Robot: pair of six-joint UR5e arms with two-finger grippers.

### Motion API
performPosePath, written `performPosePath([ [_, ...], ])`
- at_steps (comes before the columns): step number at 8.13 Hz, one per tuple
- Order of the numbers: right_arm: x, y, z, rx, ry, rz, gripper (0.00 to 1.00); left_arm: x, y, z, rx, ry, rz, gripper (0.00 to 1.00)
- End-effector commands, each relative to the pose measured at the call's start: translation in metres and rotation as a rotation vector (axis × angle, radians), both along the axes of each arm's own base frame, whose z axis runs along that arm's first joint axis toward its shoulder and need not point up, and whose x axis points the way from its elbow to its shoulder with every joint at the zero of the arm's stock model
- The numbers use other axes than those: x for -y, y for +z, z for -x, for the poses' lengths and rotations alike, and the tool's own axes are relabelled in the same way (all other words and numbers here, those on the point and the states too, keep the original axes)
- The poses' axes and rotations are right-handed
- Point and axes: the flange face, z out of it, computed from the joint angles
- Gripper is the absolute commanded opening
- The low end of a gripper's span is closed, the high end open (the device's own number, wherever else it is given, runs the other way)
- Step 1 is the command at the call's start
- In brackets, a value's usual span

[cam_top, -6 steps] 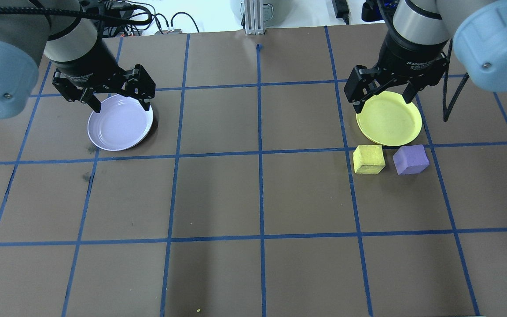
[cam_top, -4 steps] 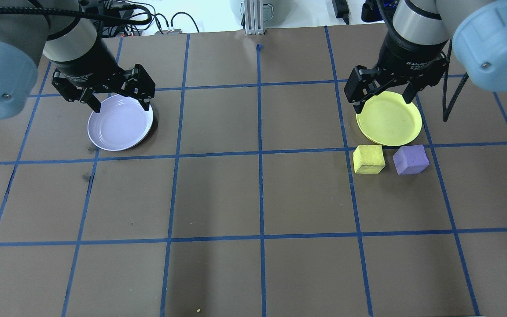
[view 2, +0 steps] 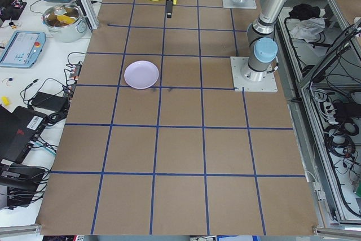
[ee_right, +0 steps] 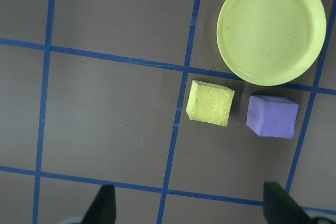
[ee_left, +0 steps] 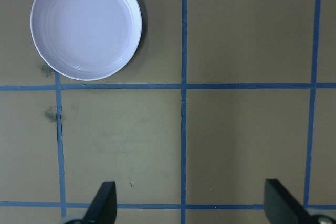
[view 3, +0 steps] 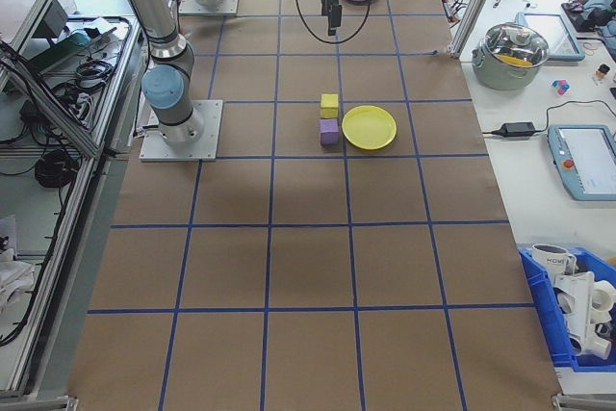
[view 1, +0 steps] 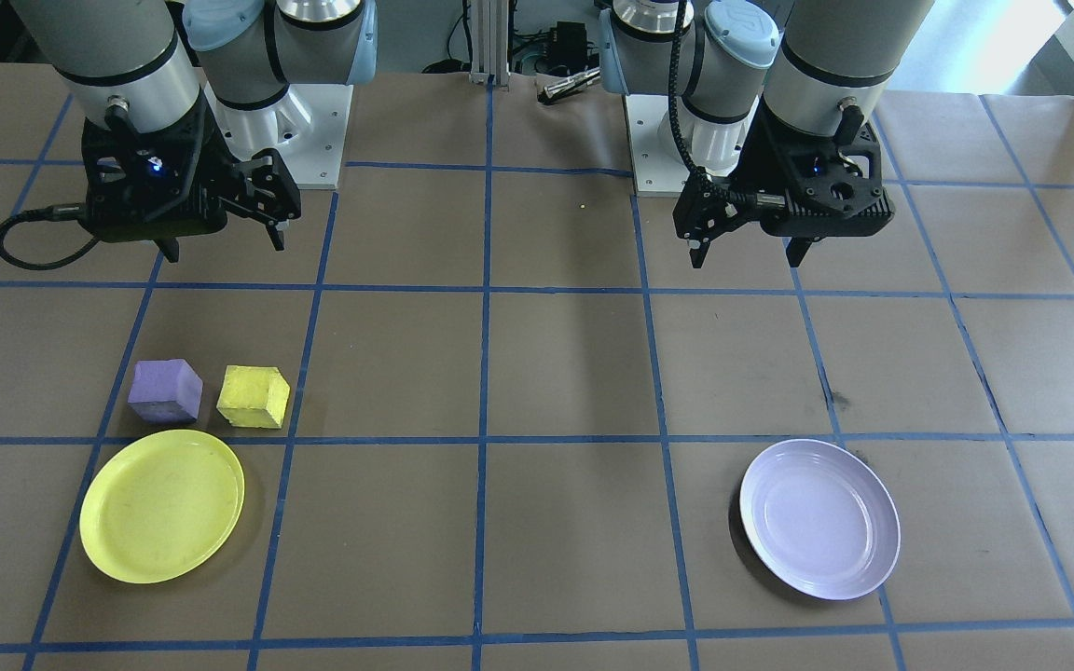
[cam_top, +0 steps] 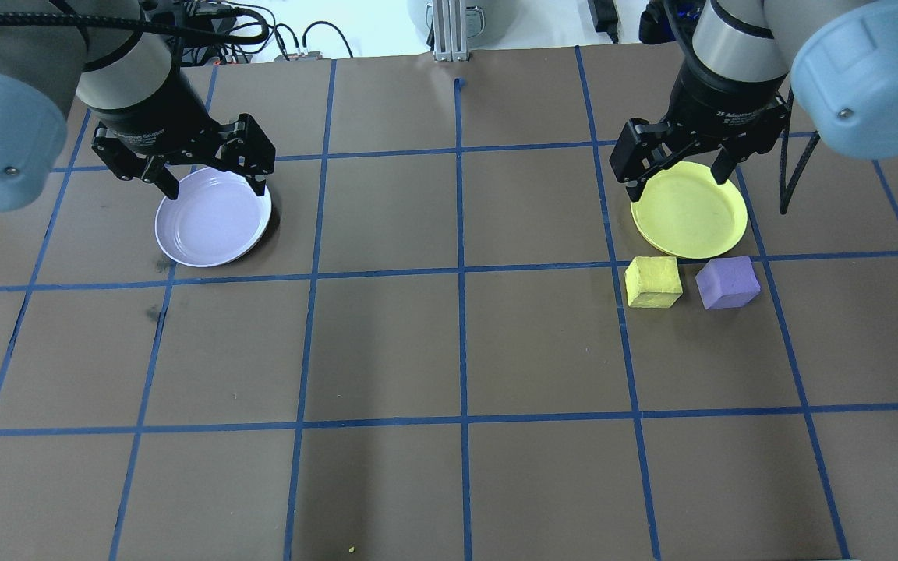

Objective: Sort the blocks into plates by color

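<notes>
The yellow block point(cam_top: 653, 282) and the purple block point(cam_top: 727, 283) sit side by side on the table, just in front of the yellow plate point(cam_top: 689, 210). Neither touches the plate. My right gripper point(cam_top: 681, 181) hangs open and empty above that plate's far rim. The right wrist view shows both blocks, the yellow block point(ee_right: 210, 103) left of the purple block point(ee_right: 272, 116), below the yellow plate point(ee_right: 271, 27). The lavender-white plate point(cam_top: 213, 216) lies empty on the left side. My left gripper point(cam_top: 215, 185) hovers open over its far edge, holding nothing.
Brown paper with a blue tape grid covers the table. Cables and an aluminium post point(cam_top: 449, 31) line the far edge. The arm bases point(view 1: 304, 140) stand on the robot's side. A metal pot point(view 2: 62, 18) and tablets lie on a side bench.
The right arm's big blue joint has shifted slightly left. Both grippers, the blocks and the plates stay where they were.
</notes>
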Motion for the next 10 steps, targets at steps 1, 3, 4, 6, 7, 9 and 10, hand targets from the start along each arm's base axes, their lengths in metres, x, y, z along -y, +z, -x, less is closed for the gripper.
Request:
performPosePath([
  [1, 0.038, -0.047, 0.025, 0.001, -0.048, -0.048, 1.00, 0.000, 0.000, 0.000, -0.002, 0.000, 0.000, 1.00],
  [3, 0.063, -0.144, 0.057, 0.003, -0.106, -0.134, 1.00, 0.000, 0.000, 0.000, 0.003, -0.003, 0.000, 1.00],
  [4, 0.056, -0.166, 0.056, 0.004, -0.105, -0.162, 1.00, 0.000, 0.000, 0.000, 0.000, -0.005, 0.000, 1.00],
  [6, 0.066, -0.249, 0.068, -0.025, -0.125, -0.228, 1.00, 0.000, 0.001, 0.000, 0.004, -0.004, 0.003, 1.00],
  [7, 0.066, -0.279, 0.069, -0.033, -0.120, -0.250, 1.00, 0.000, 0.001, 0.000, 0.003, -0.004, 0.003, 1.00],
  [9, 0.063, -0.287, 0.068, -0.028, -0.114, -0.261, 0.99, 0.000, 0.001, 0.000, 0.004, -0.004, 0.003, 1.00],
  [10, 0.063, -0.288, 0.068, -0.029, -0.125, -0.262, 0.99, 0.000, 0.001, 0.000, 0.003, -0.004, 0.003, 1.00],
])
